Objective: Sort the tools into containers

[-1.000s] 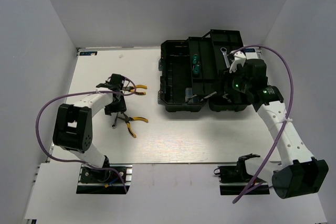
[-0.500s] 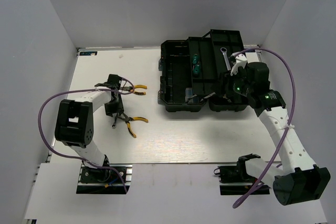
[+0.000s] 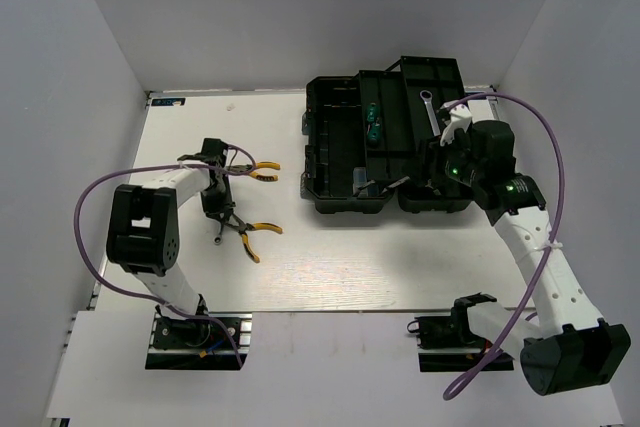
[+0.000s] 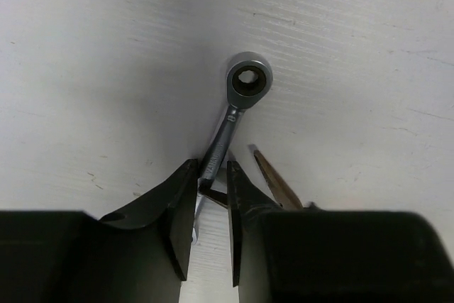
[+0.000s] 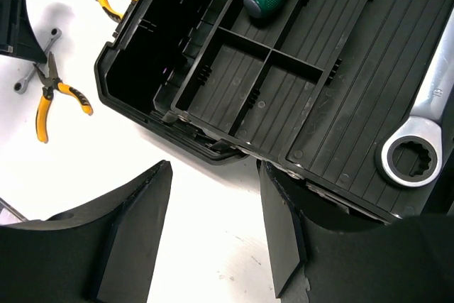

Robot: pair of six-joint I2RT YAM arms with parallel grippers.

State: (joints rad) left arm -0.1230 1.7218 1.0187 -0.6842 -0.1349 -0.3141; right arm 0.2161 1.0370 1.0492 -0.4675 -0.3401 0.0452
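Note:
The short silver wrench (image 4: 249, 81) lies on the white table with its ring end pointing away. My left gripper (image 4: 211, 175) is closing on its shaft, the fingers down at table level. The brown tip of one pair of yellow-handled pliers (image 4: 277, 188) shows just to the right; the same pliers (image 3: 250, 232) lie beside the gripper (image 3: 215, 209). A second pair of pliers (image 3: 262, 169) lies further back. My right gripper (image 5: 216, 225) hangs open and empty at the front edge of the black toolbox (image 3: 335, 147). In its tray are the long wrench (image 5: 418, 147) and green screwdrivers (image 3: 373, 122).
The toolbox tray has several ribbed compartments (image 5: 234, 76), some with nothing in them. The toolbox's deep left well (image 5: 163, 40) is dark. White walls close in the table on three sides. Purple cables loop from both arms.
My left gripper has come down over the short wrench and its jaws have narrowed around the shaft. The right arm has barely moved.

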